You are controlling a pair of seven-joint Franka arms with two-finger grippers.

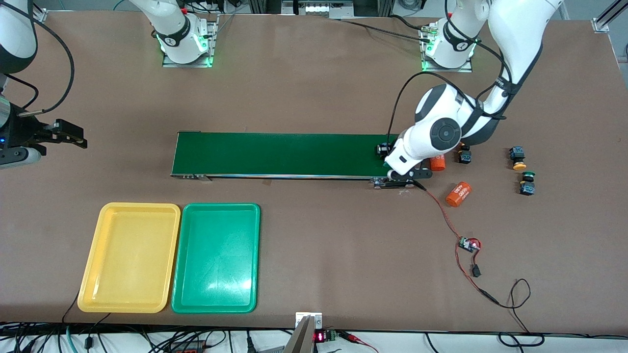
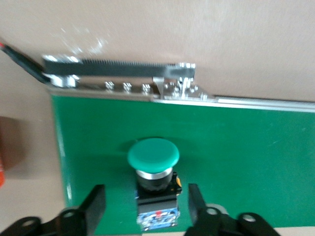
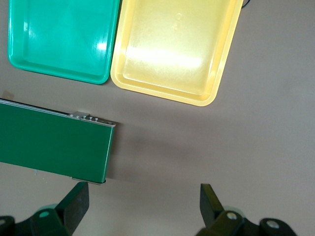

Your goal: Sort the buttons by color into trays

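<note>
A green-capped button (image 2: 153, 156) lies on its side on the conveyor belt at the left arm's end; its black-and-blue body (image 1: 381, 149) peeks out from under the wrist. My left gripper (image 1: 386, 156) is low over it, open, with a finger on each side and a gap to both (image 2: 146, 192). Three more buttons lie on the table toward the left arm's end: a yellow-capped one (image 1: 516, 157), a green-capped one (image 1: 527, 182), and one (image 1: 464, 156) whose cap colour I cannot tell. The yellow tray (image 1: 130, 257) and the green tray (image 1: 216, 257) lie side by side, both empty. My right gripper (image 1: 73, 136) waits open and empty (image 3: 143, 197).
The dark-green conveyor belt (image 1: 274, 154) runs across the table's middle. Two orange cylinders (image 1: 437, 162) (image 1: 458, 193) lie just off its end near the left gripper. A small circuit board (image 1: 468, 244) with red and black wires trails toward the table's front edge.
</note>
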